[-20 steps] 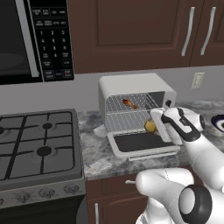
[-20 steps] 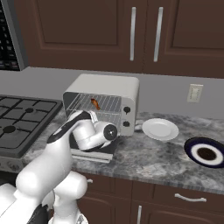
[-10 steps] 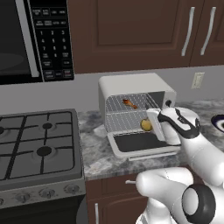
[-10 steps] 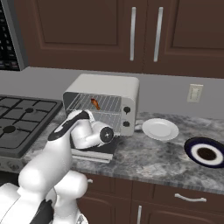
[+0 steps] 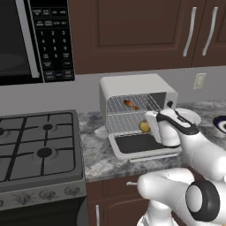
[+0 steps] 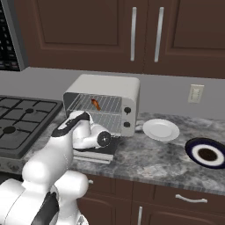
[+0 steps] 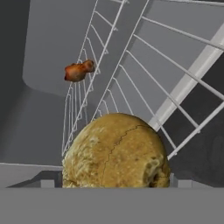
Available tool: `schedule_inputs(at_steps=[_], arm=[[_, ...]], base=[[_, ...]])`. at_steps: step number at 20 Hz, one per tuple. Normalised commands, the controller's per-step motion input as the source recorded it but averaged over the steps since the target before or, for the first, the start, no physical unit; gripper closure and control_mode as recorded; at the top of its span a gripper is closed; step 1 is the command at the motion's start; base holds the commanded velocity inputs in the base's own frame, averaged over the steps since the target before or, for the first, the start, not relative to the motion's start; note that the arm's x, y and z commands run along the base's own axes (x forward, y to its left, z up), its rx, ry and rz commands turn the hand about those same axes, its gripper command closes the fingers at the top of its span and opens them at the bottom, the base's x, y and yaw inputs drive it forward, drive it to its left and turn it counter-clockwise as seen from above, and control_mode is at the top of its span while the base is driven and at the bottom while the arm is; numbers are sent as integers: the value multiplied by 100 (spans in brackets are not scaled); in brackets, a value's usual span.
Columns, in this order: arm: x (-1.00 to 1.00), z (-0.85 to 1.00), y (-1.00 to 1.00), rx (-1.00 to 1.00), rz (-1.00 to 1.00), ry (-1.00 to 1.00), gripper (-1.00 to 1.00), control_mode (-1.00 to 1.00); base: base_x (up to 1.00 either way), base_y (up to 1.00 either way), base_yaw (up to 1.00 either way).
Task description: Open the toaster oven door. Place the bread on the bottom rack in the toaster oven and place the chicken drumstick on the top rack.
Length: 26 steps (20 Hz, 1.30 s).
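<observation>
The off-white toaster oven [image 5: 132, 84] stands on the counter with its door [image 5: 141, 145] dropped flat. On the top rack [image 5: 117, 106] lies the small orange-brown chicken drumstick [image 5: 129, 104]; the right base view also has the drumstick [image 6: 95, 104]. My gripper [image 5: 152, 126] reaches in from the right over the door, shut on the bread [image 5: 145, 126], a round golden roll at the front edge of the bottom rack [image 5: 123, 124]. In the hand view the bread [image 7: 116, 151] sits between the jaws, with the drumstick [image 7: 78, 71] beyond and rack wires around it.
A gas stove [image 5: 39, 145] sits left of the oven, and a black microwave [image 5: 26, 39] hangs above it. To the right of the oven lie a white plate [image 6: 161, 130] and a dark blue dish [image 6: 207, 152]. Dark cabinets hang overhead.
My hand has edged left toward the oven opening, and the bread has moved with it. The drumstick and the door have stayed put.
</observation>
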Motion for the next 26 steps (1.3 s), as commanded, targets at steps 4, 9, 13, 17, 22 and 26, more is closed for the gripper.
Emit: schedule_inputs(at_steps=[4,9,13,17,22,26], arm=[[16,-11,0,0,0,-1,100,-100],[18,-11,0,0,0,0,100,-100],[12,-22,0,-4,-1,0,100,-100],[0,-19,-1,-6,-1,0,100,-100],[0,-17,0,-15,0,3,100,-100],[0,-11,0,-21,0,14,100,-100]], base=[[0,0,0],[0,0,0],[0,0,0],[0,0,0],[0,0,0],[0,0,0]])
